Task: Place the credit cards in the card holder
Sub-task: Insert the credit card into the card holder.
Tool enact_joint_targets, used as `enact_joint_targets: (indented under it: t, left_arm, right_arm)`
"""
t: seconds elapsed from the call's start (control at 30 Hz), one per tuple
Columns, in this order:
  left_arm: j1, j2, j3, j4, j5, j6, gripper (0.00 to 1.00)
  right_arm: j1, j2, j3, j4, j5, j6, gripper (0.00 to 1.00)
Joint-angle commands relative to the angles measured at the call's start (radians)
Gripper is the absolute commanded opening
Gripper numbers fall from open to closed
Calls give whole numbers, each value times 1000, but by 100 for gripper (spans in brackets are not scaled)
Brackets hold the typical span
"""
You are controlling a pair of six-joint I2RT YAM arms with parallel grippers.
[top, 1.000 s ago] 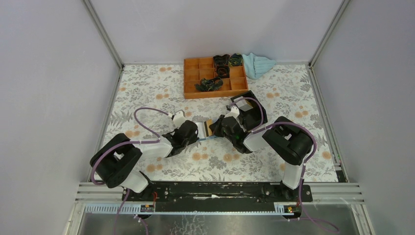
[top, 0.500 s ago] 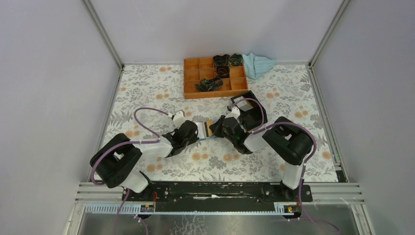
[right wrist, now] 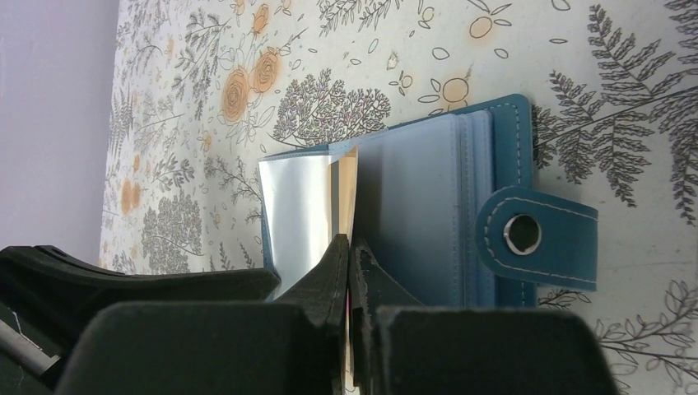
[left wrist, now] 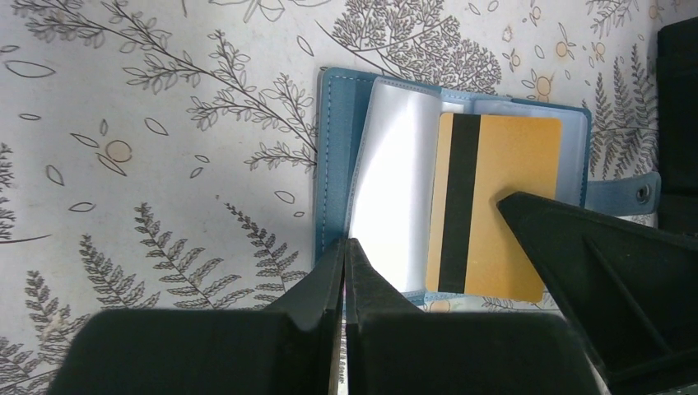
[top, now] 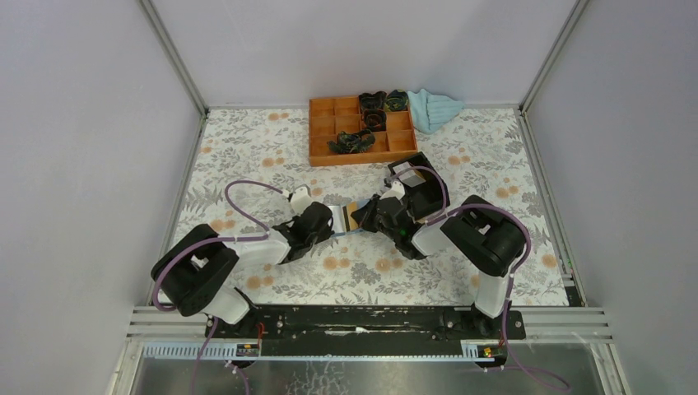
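The card holder (top: 339,216) lies open on the floral table between both grippers, a teal-blue case (left wrist: 336,164) with clear sleeves and a snap strap (right wrist: 535,239). A tan-orange credit card (left wrist: 502,206) with a black stripe lies partly in a sleeve. In the right wrist view it shows edge-on (right wrist: 349,185). My right gripper (right wrist: 351,243) is shut on this card's near edge. My left gripper (left wrist: 346,244) is shut at the holder's near edge, pinching a clear sleeve beside the cover. In the top view the left gripper (top: 331,220) and right gripper (top: 362,216) face each other across the holder.
An orange compartment tray (top: 313,132) with several dark items (top: 372,111) stands at the back. A light blue cloth (top: 435,109) lies to its right. A black box (top: 409,174) sits just behind the right wrist. Grey walls close in three sides.
The right gripper has shifted very slightly with the card. The left arm and the holder have stayed put.
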Motion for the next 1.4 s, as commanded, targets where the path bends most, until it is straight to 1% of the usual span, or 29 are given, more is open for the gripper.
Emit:
enact_joint_targets:
  t: [0.0, 0.1, 0.23, 0.43, 0.7, 0.87, 1.23, 1.37]
  left_arm:
    - [-7, 85, -45, -220, 30, 17, 0]
    - [-8, 87, -45, -218, 29, 15, 0]
    - [-10, 94, -41, -215, 30, 14, 0]
    - [-14, 110, -40, -205, 33, 11, 0]
    - [-19, 119, -35, -203, 32, 9, 0]
    - [-19, 121, -39, -203, 27, 9, 0]
    - [-21, 116, -44, -203, 24, 8, 0]
    - [-20, 105, -42, -209, 20, 8, 0]
  right_arm:
    - [65, 100, -25, -201, -283, 19, 0]
    - [65, 105, -27, -211, -271, 6, 0]
    - [66, 119, -5, -266, -207, -56, 0]
    - [74, 103, 53, -357, -47, -160, 0]
    - [89, 90, 138, -468, 117, -259, 0]
    - [89, 63, 151, -499, 172, -293, 0]
    - [87, -48, 160, -571, 278, -363, 0]
    - [87, -98, 172, -614, 353, -409, 0]
